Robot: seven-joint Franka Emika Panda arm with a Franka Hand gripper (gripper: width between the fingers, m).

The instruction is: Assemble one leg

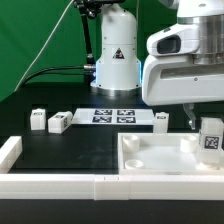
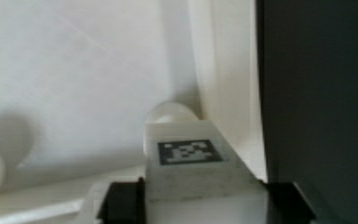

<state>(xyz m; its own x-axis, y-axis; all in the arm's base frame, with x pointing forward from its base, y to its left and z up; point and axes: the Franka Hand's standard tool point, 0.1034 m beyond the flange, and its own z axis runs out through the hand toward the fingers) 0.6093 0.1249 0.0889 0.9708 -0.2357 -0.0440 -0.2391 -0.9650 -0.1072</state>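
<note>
One leg (image 1: 211,138) clenched between the black fingers (image 2: 126,205) of the gripper (image 2: 208,205), tag facing the wrist camera. Poised over the large white tray-like part (image 1: 140,158), at its end on the exterior view's right; touching it or not, hard to tell. Three other legs (image 1: 58,123), two standing and one lying on its side, on the black table (image 1: 60,145), two at one end of the marker board (image 1: 112,116), one at the other.

**Plastic, Matt and Gloss**

The leg (image 2: 190,150) looked like smooth white plastic, and its printed tag was a matt black-and-white. My gripper (image 2: 202,205) had dull black fingers (image 2: 126,200). The tray-like part (image 1: 160,155) was smooth white plastic with a soft sheen. The table (image 1: 70,150) was matt black, the marker board (image 1: 112,116) flat paper-white. My wrist housing (image 1: 185,60) shone glossy white.
</note>
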